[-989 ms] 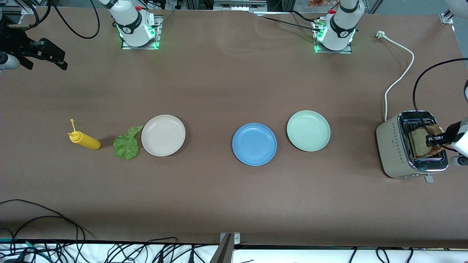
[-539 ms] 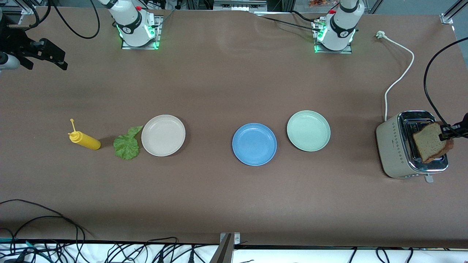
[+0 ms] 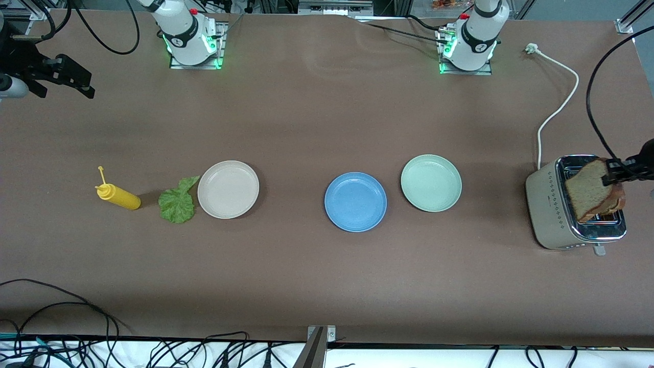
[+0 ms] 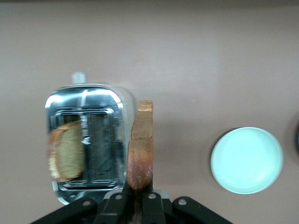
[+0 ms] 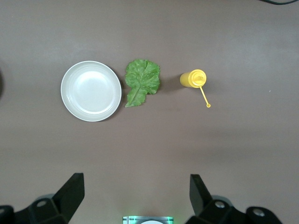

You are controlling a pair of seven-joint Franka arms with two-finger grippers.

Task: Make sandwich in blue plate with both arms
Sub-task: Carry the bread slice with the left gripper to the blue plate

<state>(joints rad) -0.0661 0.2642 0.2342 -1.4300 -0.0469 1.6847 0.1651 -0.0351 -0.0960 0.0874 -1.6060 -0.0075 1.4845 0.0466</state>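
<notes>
The left pincer [image 3: 609, 179] is clamped on one bread slice [image 3: 587, 193], holding it on edge in the air over the toaster [image 3: 549, 204]; a second slice [image 4: 67, 151] sits in a toaster slot, apparently tilted. The right pincer [image 5: 135, 198] is spread wide and waits high over the surface [image 3: 306, 128] at the right arm's end. The blue plate [image 3: 355, 202] lies bare between the mint plate [image 3: 431, 183] and the cream plate [image 3: 228, 189], with the lettuce leaf [image 3: 177, 202] beside the cream plate and a yellow bottle [image 3: 118, 196] near the leaf.

Left gripper [image 3: 610, 176] clamped – right gripper [image 5: 135, 189] agape
</notes>
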